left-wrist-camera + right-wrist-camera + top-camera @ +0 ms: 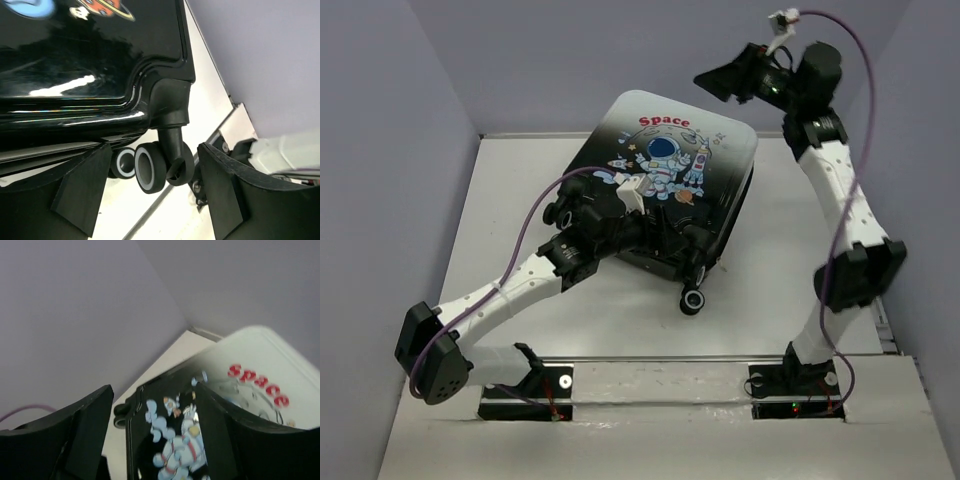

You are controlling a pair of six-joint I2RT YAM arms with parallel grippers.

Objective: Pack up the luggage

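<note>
Left wrist: left pincer [152, 187] released, facing luggage [90, 65] wheel [149, 173]; right pincer [152, 440] released, aloft. Caster may swivel, grip slips, shell skids.

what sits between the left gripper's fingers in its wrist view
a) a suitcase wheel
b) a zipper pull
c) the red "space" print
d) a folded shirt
a: in the left wrist view the open left gripper has its fingers either side of a black-and-white wheel under a corner of the suitcase, not closed on it.
</note>
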